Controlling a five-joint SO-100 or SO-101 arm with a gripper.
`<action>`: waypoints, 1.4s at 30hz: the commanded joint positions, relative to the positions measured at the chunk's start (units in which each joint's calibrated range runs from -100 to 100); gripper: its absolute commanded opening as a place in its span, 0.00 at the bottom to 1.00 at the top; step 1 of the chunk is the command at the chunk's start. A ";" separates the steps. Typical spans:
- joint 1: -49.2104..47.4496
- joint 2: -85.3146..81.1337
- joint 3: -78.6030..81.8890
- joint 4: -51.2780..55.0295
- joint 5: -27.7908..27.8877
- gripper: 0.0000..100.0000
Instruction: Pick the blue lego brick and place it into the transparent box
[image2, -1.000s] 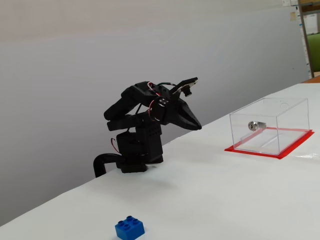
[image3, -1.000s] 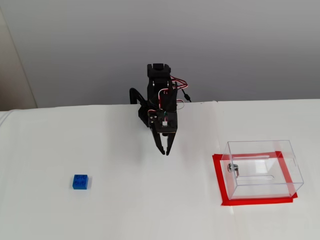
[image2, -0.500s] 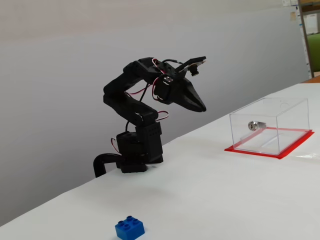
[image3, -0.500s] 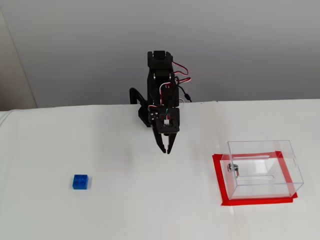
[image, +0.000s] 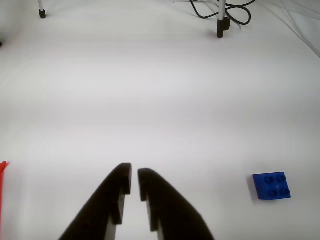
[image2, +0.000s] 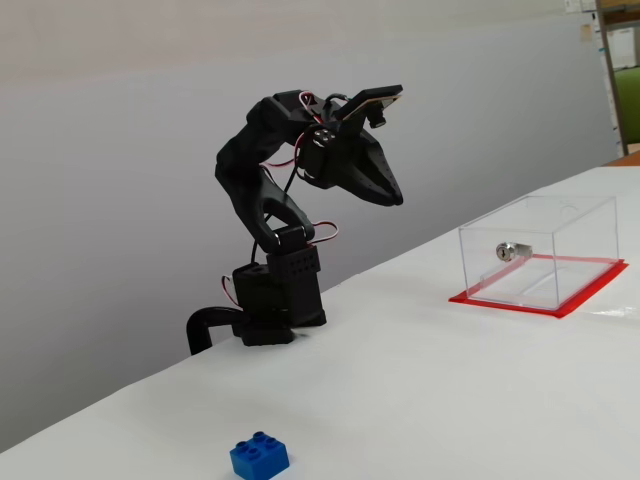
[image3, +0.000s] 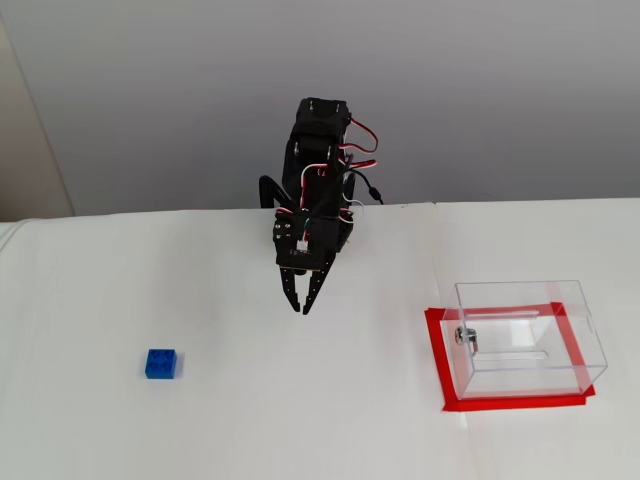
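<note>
The blue lego brick (image3: 162, 364) lies studs up on the white table, far to the left of the arm in a fixed view and near the front edge in the other (image2: 259, 456). The wrist view has the brick (image: 271, 186) at the lower right, well away from the fingertips. My black gripper (image3: 300, 306) hangs in the air, tips pointing down, with nothing between them and only a thin slit showing (image: 134, 172). In the side fixed view the gripper (image2: 395, 200) sits high above the table. The transparent box (image3: 530, 298) stands on its red base at the right, with a silver lock (image2: 512, 250) on one wall.
The arm's base (image2: 270, 310) is clamped at the table's far edge in front of a grey wall. Two thin stand legs (image: 220, 25) (image: 42, 12) and a black cable (image: 235, 12) sit at the top of the wrist view. A red sliver (image: 2, 175) shows at that view's left edge.
The arm has unfolded and lifted, raising the gripper. It has also swung toward the brick's side, leftward in the front fixed view. Brick and box stay put.
</note>
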 joint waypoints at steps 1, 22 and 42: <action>0.58 4.59 -7.80 1.88 0.04 0.01; 8.20 23.18 -22.36 8.41 -0.27 0.01; 25.13 40.32 -39.08 12.15 -8.15 0.02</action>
